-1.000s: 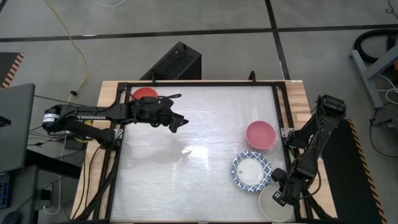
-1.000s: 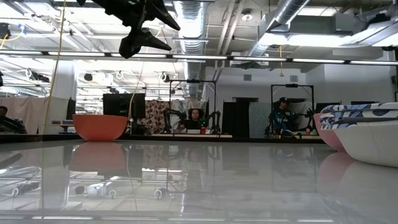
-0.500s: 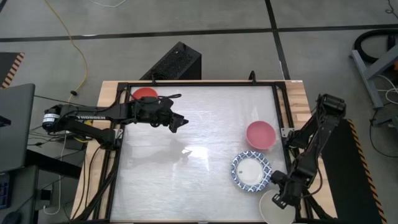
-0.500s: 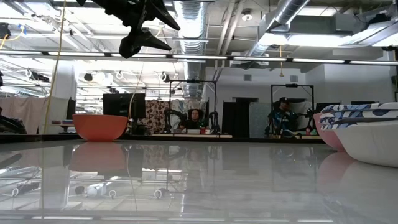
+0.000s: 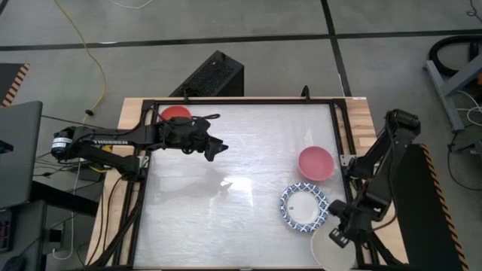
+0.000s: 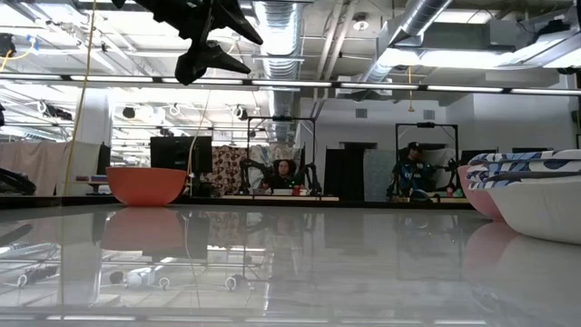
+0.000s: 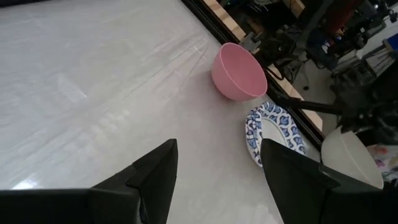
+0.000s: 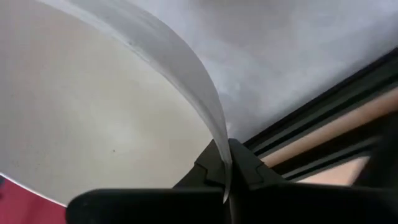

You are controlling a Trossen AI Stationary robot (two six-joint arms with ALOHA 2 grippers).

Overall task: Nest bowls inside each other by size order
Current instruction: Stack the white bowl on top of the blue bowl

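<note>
Change since a second ago: your right gripper [image 5: 339,235] has clamped its jaws onto the rim of the plain cream-white round bowl [image 5: 328,252], and bowl and gripper have risen above the table at the near right corner. Nothing else has moved.

Right gripper: clenched on the cream-white bowl's thin rim, one finger inside, one outside, as your right wrist view shows [image 8: 225,163]. The bowl hangs partly past the black frame rail at the near right corner.

Cream-white bowl: smooth, unpatterned, matte interior [image 8: 93,118], thin curved lip.

Stack of white bowls with blue patterned rims [image 5: 304,207]: just left of and beyond the right gripper, near but apart from the cream-white bowl. How many are nested you cannot tell.

Pink round bowl [image 5: 315,162]: upright, just beyond the blue-rimmed stack.

Red round bowl [image 5: 175,114]: far left corner of the glossy white table [image 5: 241,165].

Left gripper [image 5: 213,148]: jaws wide apart, empty, hovering above the table near the red bowl.
</note>
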